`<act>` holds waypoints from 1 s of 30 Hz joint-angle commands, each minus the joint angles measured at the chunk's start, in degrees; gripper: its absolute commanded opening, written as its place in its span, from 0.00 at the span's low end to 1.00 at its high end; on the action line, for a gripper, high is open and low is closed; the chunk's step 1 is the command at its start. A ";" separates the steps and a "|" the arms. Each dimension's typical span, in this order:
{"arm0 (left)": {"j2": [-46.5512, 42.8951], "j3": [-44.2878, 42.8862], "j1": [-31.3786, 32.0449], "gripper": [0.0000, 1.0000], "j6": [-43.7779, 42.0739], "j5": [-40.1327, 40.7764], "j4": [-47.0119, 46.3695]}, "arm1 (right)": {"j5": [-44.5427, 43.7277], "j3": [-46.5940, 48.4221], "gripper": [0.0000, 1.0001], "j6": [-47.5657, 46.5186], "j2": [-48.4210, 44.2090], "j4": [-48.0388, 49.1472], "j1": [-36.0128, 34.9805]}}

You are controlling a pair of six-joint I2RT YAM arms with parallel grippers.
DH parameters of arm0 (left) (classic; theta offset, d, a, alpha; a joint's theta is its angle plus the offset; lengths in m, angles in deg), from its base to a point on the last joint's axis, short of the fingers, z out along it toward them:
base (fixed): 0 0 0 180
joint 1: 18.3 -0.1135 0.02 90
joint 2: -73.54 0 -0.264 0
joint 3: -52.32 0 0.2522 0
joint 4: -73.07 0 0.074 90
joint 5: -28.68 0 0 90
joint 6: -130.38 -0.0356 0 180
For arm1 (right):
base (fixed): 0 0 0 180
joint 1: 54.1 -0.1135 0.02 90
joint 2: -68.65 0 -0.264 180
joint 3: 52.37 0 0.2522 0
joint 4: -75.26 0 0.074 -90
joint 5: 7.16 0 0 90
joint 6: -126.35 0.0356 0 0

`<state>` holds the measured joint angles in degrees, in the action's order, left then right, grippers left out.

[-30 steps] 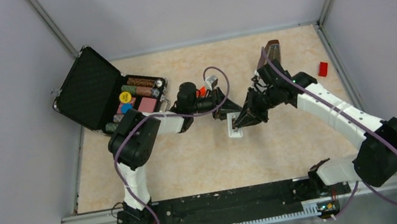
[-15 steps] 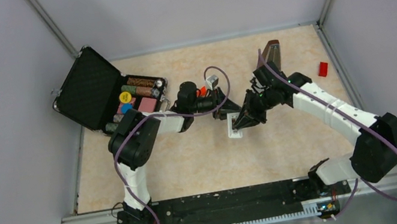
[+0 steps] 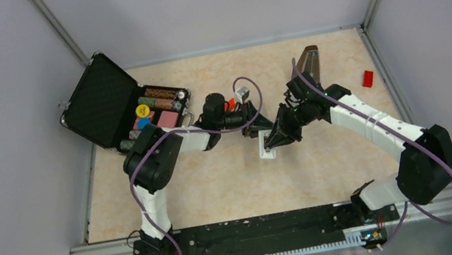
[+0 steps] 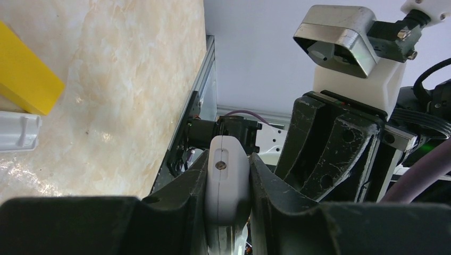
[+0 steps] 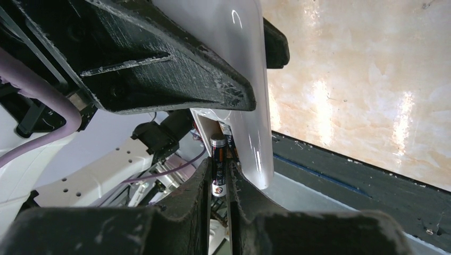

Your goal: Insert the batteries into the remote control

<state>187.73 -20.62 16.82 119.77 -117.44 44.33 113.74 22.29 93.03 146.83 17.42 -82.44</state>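
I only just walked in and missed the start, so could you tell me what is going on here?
The left gripper clamps the white remote control between its fingers. The right gripper pinches one battery and holds it right beside the remote, seemingly to load it. Whether the battery is seated cannot be seen.

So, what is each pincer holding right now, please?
Left pincer: closed on the remote control.
Right pincer: closed on a battery.
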 commanded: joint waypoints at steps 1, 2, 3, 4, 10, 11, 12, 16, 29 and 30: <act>-0.44 -1.99 0.33 0.00 -0.61 -0.93 -1.96 | 0.11 -0.12 0.14 0.21 0.32 2.58 -0.61; -0.43 -2.06 0.39 0.00 -0.52 -0.90 -2.05 | 0.06 -0.11 0.15 0.12 0.41 2.57 -0.63; -0.39 -2.04 0.38 0.00 -0.54 -0.92 -2.14 | -0.06 -0.11 0.16 0.12 0.49 2.48 -0.58; -0.45 -2.00 0.37 0.00 -0.49 -0.92 -2.16 | -0.34 -0.11 0.18 0.11 0.49 2.36 -0.58; -0.32 -1.56 0.39 0.00 -0.31 -0.75 -2.43 | -0.91 0.68 0.33 0.60 0.04 2.32 -0.59; -0.36 -1.55 0.39 0.00 -0.30 -0.67 -2.37 | -0.92 0.78 0.34 0.81 -0.17 2.26 -0.59; -0.33 -1.55 0.36 0.00 -0.24 -0.66 -2.35 | -0.86 0.87 0.37 0.97 -0.42 2.29 -0.64; -0.16 -1.76 0.07 0.00 0.16 -0.59 -2.26 | -0.94 1.54 0.42 1.85 -2.14 2.21 -0.66; -1.05 -2.61 -0.30 0.00 3.55 -3.30 -3.34 | -2.83 2.98 0.67 -9.70 -8.76 1.42 -0.05; -1.16 -2.60 -0.31 0.00 4.62 -3.56 -4.04 | -3.96 3.03 0.70 -12.54 -9.25 1.04 -0.25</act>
<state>187.97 -21.51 16.88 121.08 -118.60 44.81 112.32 22.27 90.34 140.25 19.30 -82.44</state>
